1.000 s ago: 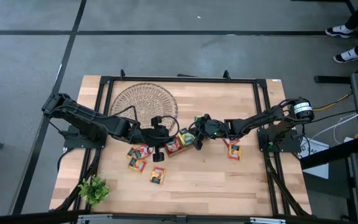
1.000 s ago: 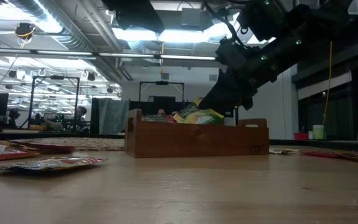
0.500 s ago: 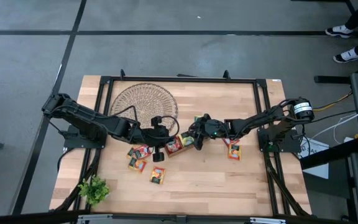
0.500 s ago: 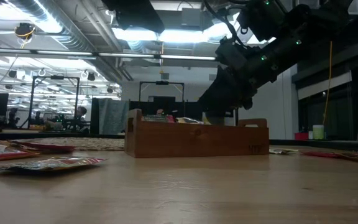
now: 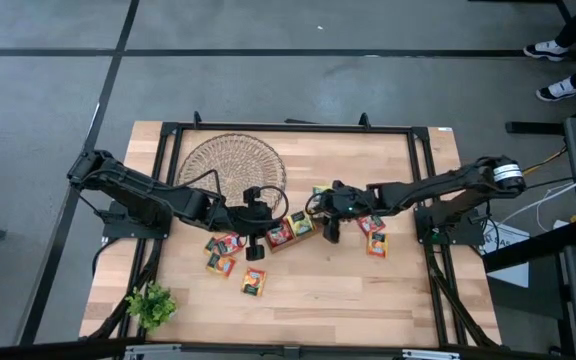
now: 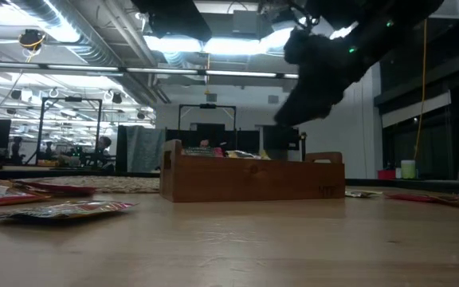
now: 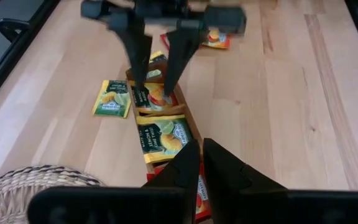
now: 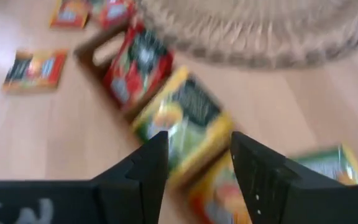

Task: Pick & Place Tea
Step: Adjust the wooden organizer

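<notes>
Right gripper (image 5: 330,232) spread wide, empty, over right end of wooden tray (image 5: 290,230) holding red and yellow-green tea sachets (image 7: 161,136); left gripper (image 7: 199,163) pinched shut on nothing, over tray's other end. Risk: open fingers clipping tray rim, knocking it askew and spilling sachets

Your right arm reaches in from the table's right edge toward the middle, its right gripper (image 5: 330,226) pointing down with fingers (image 8: 143,168) spread wide and nothing between them. Your left arm stretches low from the left edge, elbow bent, and its left gripper (image 5: 255,247) sits near mid-table, fingers (image 7: 188,163) pressed together (empty, tips almost meeting).
</notes>
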`<state>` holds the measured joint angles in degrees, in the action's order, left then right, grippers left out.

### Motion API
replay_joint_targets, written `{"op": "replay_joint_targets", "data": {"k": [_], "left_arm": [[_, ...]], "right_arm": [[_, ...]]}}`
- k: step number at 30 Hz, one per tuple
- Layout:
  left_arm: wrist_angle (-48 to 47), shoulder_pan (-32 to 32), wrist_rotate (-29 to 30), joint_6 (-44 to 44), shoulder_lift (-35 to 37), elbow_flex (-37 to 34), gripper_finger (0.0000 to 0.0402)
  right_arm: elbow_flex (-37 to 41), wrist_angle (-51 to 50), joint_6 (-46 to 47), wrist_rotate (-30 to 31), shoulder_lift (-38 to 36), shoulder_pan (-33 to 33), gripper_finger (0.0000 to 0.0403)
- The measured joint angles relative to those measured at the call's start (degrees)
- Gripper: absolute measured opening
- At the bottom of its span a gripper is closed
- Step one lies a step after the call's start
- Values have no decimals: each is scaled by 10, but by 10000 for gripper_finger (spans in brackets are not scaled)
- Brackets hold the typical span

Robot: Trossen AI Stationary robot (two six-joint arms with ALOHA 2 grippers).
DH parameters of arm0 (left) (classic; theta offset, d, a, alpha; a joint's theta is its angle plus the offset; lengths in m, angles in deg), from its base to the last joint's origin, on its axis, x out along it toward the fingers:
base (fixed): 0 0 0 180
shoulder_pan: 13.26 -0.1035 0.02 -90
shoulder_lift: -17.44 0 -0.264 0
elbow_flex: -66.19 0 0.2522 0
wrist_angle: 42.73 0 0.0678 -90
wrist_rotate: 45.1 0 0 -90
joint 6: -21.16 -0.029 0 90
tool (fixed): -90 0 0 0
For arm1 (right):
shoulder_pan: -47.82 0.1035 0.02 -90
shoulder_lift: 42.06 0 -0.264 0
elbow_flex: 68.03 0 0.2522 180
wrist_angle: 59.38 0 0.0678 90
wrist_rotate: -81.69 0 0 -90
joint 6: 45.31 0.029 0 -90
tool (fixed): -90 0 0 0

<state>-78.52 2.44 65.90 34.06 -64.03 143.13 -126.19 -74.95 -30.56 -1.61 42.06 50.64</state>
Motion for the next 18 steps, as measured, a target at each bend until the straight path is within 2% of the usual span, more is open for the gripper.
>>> {"op": "replay_joint_targets", "data": {"k": [4,9,12,16,18], "left_arm": [[-2,1,-1,0,0,0,17],[-4,1,-1,-1,0,0,19],[-4,1,0,-2,0,0,16],[-4,1,9,-2,0,0,17],[-4,1,15,-2,0,0,19]], "right_arm": [[0,-121,36,-20,-43,2,165],[0,-275,114,-2,-81,1,141],[0,-320,147,15,-88,1,99],[6,-326,149,40,-82,-10,18],[6,-322,147,70,-71,-24,11]]}}
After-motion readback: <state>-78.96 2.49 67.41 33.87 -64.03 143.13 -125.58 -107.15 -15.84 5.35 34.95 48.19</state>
